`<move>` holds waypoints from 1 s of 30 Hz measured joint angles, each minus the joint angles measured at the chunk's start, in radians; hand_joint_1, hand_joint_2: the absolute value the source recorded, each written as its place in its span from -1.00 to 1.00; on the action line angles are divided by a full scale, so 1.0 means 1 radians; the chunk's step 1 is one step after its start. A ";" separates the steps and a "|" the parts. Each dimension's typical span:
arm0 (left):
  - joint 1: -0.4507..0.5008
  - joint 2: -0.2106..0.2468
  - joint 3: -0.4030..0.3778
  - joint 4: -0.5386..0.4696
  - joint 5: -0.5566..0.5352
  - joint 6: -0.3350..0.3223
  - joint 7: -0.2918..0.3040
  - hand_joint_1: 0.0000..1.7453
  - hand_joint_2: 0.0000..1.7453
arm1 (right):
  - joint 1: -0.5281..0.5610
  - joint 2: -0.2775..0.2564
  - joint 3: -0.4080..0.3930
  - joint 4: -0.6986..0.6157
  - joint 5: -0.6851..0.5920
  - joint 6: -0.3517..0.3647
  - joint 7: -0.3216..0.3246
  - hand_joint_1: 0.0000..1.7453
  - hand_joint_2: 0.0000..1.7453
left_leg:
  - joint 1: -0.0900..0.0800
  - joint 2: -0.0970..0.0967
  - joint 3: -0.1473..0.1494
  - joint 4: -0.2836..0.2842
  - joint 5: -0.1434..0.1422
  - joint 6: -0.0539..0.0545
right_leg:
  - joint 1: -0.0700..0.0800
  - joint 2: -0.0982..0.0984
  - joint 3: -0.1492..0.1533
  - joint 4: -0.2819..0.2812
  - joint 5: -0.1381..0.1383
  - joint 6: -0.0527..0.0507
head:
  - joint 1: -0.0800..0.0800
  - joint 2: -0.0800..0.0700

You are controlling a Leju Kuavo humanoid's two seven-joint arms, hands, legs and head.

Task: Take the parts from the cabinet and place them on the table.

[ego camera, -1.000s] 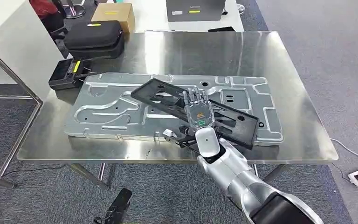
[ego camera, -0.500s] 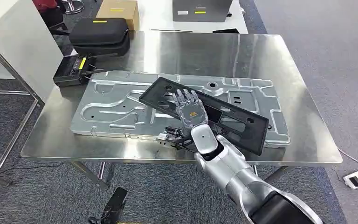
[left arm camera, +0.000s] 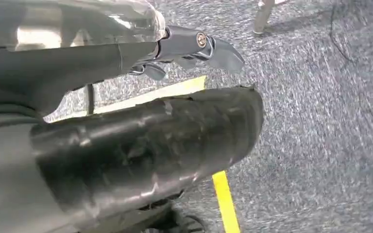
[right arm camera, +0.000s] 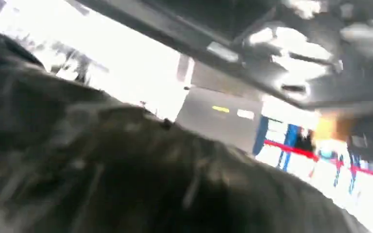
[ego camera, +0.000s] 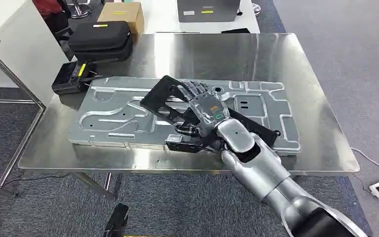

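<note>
At centre frame, the robot's right hand (ego camera: 205,112) grips a black perforated panel (ego camera: 164,98), fingers laid across its top face and the thumb apparently tucked beneath, though the part hides the underside. The panel lies tilted across a large stamped metal plate (ego camera: 113,113) on the steel table (ego camera: 286,59), one end raised toward the upper left. Let go now, it could slide down the plate's ribs or scrape them; its lower right end sits near the table's front edge and could tip off. The left hand (left arm camera: 189,48) hangs over grey carpet (left arm camera: 330,121) with a yellow floor line; I cannot tell whether it is open or closed. A black case (ego camera: 101,38), a cardboard box (ego camera: 121,14) and a small black device (ego camera: 71,77) crowd the upper left.
</note>
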 joint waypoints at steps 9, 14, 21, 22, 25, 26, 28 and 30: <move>0.024 0.010 0.021 0.000 0.026 0.063 0.014 -1.00 -1.00 | 0.324 -0.107 -0.123 -0.341 -0.112 -0.373 -0.008 -1.00 -1.00 | -0.003 -0.003 0.117 -0.235 0.118 0.018 | 0.006 0.004 0.007 0.016 -0.019 0.028 | 0.000 0.000; 0.028 0.010 0.031 0.000 0.038 0.085 0.015 -1.00 -1.00 | 0.477 -0.112 -0.215 -0.482 -0.185 -0.495 -0.082 -1.00 -1.00 | 0.003 -0.001 0.121 -0.248 0.128 0.051 | -0.003 0.005 -0.055 0.162 -0.114 0.052 | 0.001 0.000; 0.050 0.010 0.048 0.000 0.060 0.113 0.012 -1.00 -1.00 | 0.738 -0.023 -0.352 -0.702 -0.317 -0.570 -0.283 -1.00 -1.00 | 0.000 -0.002 0.125 -0.248 0.125 0.047 | 0.001 0.004 0.019 0.025 -0.029 0.034 | 0.001 0.000; 0.050 0.010 0.052 0.000 0.061 0.114 0.012 -1.00 -1.00 | 0.754 -0.013 -0.367 -0.721 -0.319 -0.572 -0.287 -1.00 -1.00 | -0.007 -0.001 0.123 -0.245 0.123 0.041 | 0.009 0.004 0.023 0.012 -0.035 0.034 | 0.000 0.000; 0.051 0.009 0.055 0.000 0.066 0.119 0.008 -1.00 -1.00 | 0.796 0.016 -0.401 -0.764 -0.351 -0.575 -0.318 -1.00 -1.00 | -0.003 -0.001 0.127 -0.252 0.127 0.024 | 0.013 0.006 0.020 0.013 -0.031 0.024 | 0.001 0.000; 0.052 0.009 0.057 0.000 0.068 0.121 0.006 -1.00 -1.00 | 0.810 0.022 -0.412 -0.779 -0.368 -0.575 -0.334 -1.00 -1.00 | -0.008 -0.001 0.128 -0.254 0.129 0.016 | 0.008 0.004 0.022 0.001 -0.024 0.015 | 0.000 0.000; 0.057 0.010 0.062 0.000 0.074 0.126 0.003 -1.00 -1.00 | 0.829 0.045 -0.426 -0.804 -0.393 -0.575 -0.360 -1.00 -1.00 | -0.003 0.000 0.112 -0.206 0.081 0.009 | 0.000 0.001 0.030 -0.011 -0.013 0.000 | -0.001 0.000; 0.061 0.010 0.065 0.000 0.078 0.129 0.002 -1.00 -1.00 | 0.851 0.059 -0.435 -0.822 -0.407 -0.575 -0.375 -1.00 -1.00 | -0.002 0.000 0.053 -0.057 -0.010 0.001 | 0.002 0.000 0.027 -0.011 -0.011 -0.004 | -0.002 0.000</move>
